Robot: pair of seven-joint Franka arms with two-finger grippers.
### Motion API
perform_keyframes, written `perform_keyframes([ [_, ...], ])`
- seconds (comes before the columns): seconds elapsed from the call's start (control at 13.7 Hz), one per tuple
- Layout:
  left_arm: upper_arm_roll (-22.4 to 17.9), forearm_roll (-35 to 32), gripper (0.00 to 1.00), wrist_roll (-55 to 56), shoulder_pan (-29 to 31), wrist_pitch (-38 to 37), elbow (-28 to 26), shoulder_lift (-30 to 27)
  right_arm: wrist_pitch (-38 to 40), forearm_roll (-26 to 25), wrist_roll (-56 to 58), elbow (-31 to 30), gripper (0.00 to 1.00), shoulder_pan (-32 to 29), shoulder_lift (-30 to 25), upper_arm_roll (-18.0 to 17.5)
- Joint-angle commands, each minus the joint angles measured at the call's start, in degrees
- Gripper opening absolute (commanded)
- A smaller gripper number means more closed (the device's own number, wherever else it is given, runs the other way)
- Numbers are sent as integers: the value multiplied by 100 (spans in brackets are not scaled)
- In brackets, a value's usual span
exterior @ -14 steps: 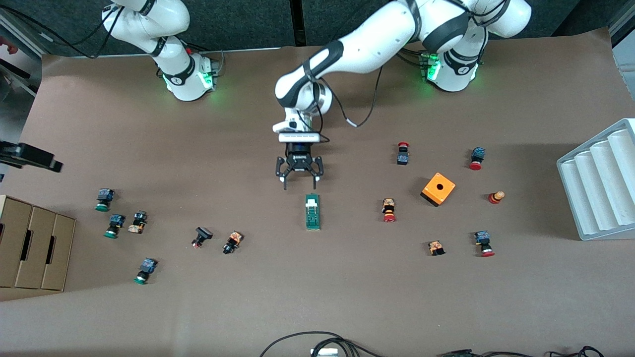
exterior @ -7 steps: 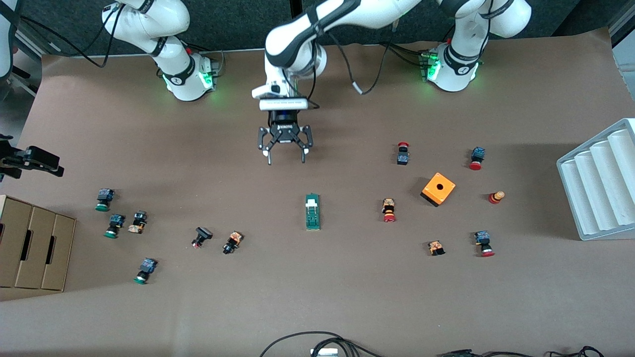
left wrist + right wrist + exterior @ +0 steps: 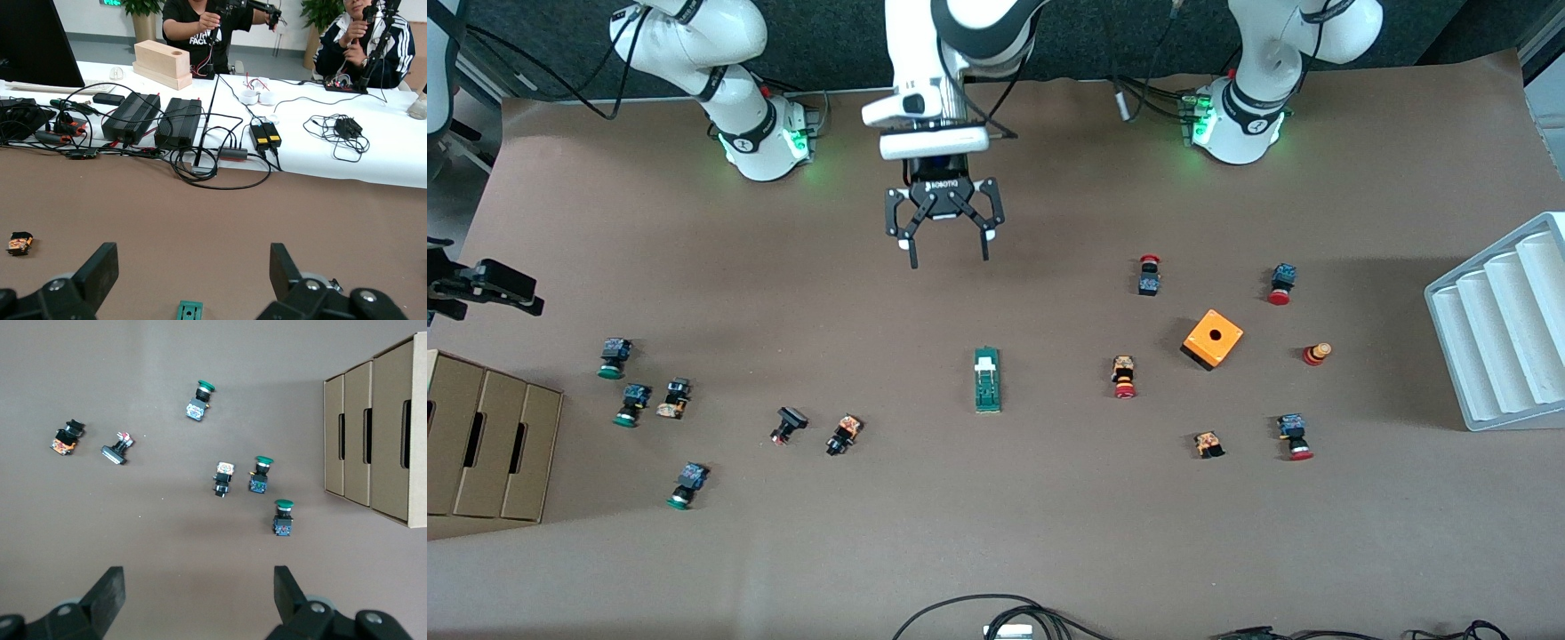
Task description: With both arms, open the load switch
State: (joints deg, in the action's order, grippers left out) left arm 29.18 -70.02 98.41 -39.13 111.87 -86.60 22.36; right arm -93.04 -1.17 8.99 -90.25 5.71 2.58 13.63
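Left gripper [image 3: 947,253]: jaws wide, empty, above bare desk [image 3: 1049,533], load switch [image 3: 987,380] apart. Right gripper [image 3: 198,603]: jaws wide, empty, above green pushbuttons [image 3: 263,475].

Brown table [image 3: 1049,533] bears load switch [image 3: 987,380], pushbuttons, orange box [image 3: 1212,339].

A: Where is the load switch [image 3: 987,380]?
B: On the bench [image 3: 996,516], nearer the front camera than the spot under the left end effector [image 3: 947,260], lying well apart.
A: And the right end effector [image 3: 197,590]?
B: Over bare bench near the pushbuttons [image 3: 257,477] beside the cardboard boxes [image 3: 380,427].
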Motion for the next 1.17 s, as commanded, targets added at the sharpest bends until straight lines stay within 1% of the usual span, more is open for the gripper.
perform_keyframes([
  [0.0,61,566,100,-724,203,71,90,-274,-241,81,-12,-37,99,-9,-3,0],
  [0.07,61,890,100,-1058,282,106,99,-432,-250,125,-12,-37,99,-35,-3,17],
  [0.22,61,1585,100,-1656,624,133,99,-775,-267,187,-3,-37,99,-44,5,26],
  [0.36,61,2200,100,-2542,949,247,90,-1092,-268,222,-11,-46,99,-9,14,9],
  [0.58,61,2833,100,-3466,1450,256,90,-1400,-487,222,-20,-37,99,166,23,0],
  [0.8,53,3510,100,-4433,1916,247,108,-1655,-496,222,-12,-46,99,167,32,8],
  [0.95,-174,4142,100,-5214,2145,187,230,-1787,-496,222,-12,-46,99,158,32,8],
  [1.09,-595,4888,100,-6215,2347,134,266,-1936,-496,231,-12,-46,99,158,41,8],
])
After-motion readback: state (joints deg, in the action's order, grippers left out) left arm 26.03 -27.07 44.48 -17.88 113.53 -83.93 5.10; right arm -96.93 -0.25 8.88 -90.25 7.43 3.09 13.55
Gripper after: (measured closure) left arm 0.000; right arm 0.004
